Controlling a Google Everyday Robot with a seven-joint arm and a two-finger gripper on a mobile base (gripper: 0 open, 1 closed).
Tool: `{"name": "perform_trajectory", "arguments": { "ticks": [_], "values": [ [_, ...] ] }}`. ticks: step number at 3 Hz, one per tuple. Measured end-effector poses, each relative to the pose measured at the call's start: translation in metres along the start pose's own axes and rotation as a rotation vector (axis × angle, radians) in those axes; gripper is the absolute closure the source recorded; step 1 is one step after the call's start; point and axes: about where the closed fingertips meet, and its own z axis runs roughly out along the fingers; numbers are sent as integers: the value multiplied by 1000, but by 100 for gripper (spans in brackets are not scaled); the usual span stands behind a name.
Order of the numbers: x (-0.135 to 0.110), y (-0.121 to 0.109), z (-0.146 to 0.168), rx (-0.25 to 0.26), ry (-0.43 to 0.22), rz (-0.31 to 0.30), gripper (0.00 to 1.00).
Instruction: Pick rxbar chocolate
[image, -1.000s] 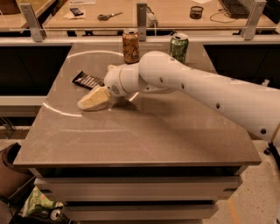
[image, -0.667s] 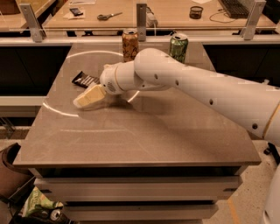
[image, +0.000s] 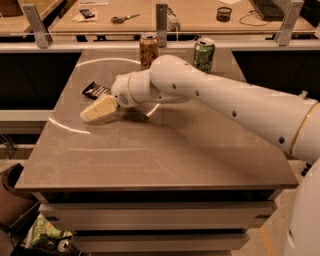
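The rxbar chocolate (image: 94, 90) is a flat black bar with pale lettering. It lies on the grey table (image: 165, 155) near the left edge, partly hidden behind the arm. My gripper (image: 98, 110) has cream-coloured fingers and sits low over the table, just in front of and slightly right of the bar. It points left. The white arm (image: 225, 100) reaches in from the right across the table.
A brown drink can (image: 148, 49) and a green drink can (image: 204, 54) stand at the table's back edge. A counter behind holds scissors (image: 124, 18) and small items. A bag and a bin lie on the floor at the lower left.
The gripper has moved a little to the left, closing in on the black bar. The bar and the cans have not moved.
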Motion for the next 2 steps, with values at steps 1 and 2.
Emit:
{"name": "perform_trajectory", "arguments": {
  "ticks": [1, 2],
  "values": [
    [10, -1, 9, -11, -12, 35, 17],
    [9, -1, 9, -13, -11, 37, 41]
  ]
}}
